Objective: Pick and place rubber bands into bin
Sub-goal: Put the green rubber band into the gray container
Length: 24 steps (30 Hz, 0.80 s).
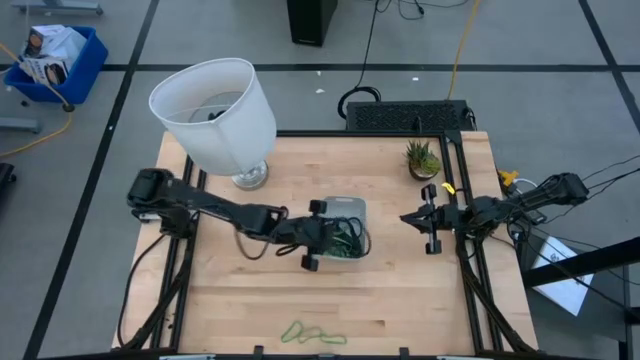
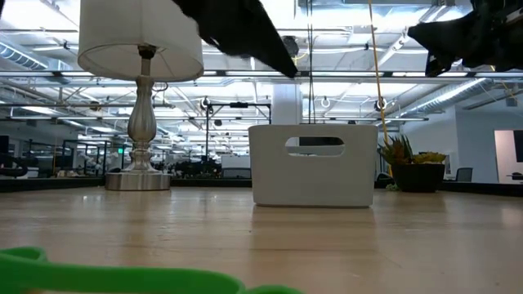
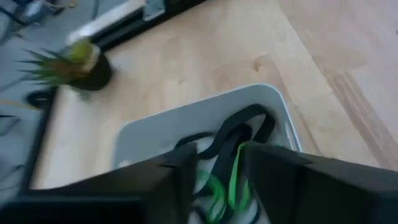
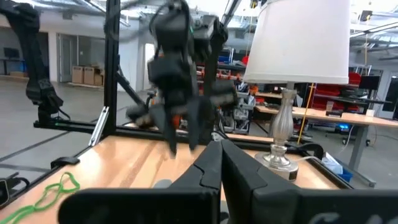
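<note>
The job looks well advanced but not finished. The bin [image 1: 345, 212] sits near the middle of the table [image 1: 420, 290], a little toward the far edge, and it already holds a tangle of rubber bands [image 3: 233, 146], black loops mixed with light green ones. The left gripper [image 1: 325, 238] hangs directly over the bin, its fingers parted with a green band showing in the gap between them; whether that band is in contact with the pads or already lying loose in the bin cannot be told, but the fingers are now closing. Still to collect is a green band [image 1: 312, 333] lying flat close to the table's near edge, roughly at its middle; its long axis runs parallel to that edge, a wavy stretched loop pointing toward the left and right sides of the table. No other loose bands show on the wood. The right gripper [image 1: 430, 232] waits near the table's right edge, fingers closed on nothing, pointing in toward the bin.
</note>
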Available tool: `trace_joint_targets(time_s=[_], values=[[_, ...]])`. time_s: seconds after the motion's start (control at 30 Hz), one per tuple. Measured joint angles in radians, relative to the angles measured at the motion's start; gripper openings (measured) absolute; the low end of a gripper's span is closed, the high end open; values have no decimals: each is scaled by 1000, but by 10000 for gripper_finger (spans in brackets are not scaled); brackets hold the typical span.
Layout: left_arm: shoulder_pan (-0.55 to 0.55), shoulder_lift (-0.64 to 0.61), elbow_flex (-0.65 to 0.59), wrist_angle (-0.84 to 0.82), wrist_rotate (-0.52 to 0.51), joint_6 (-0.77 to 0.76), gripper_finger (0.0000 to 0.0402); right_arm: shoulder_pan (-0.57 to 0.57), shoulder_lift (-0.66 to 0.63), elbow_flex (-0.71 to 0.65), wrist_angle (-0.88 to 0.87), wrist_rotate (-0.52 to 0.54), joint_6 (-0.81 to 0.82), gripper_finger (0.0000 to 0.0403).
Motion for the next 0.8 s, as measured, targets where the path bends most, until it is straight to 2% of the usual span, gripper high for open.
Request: trace_joint_targets(time_s=[0.13, 0.2, 0.3, 0.47, 0.57, 0.67, 0.8], values=[[-34, -131, -10, -105, -43, 12, 36, 0, 0, 0, -14, 0, 10, 0], [-42, -217, -51, -100, -44, 15, 11, 0, -1, 0, -14, 0, 26, 0], [-43, -361, -183, -49, -47, 10, 13, 0, 0, 0, -18, 0, 36, 0], [-11, -608, -505, 241, 64, -45, 5, 0, 0, 0, -29, 0, 53, 0], [-7, -726, -686, 386, 89, -107, 4, 0, 0, 0, -32, 0, 53, 0], [-8, -842, -823, 485, 78, -150, 3, 0, 0, 0, -32, 1, 53, 0], [-39, -992, -967, 550, -4, -168, 3, 0, -1, 0, -32, 1, 53, 0]])
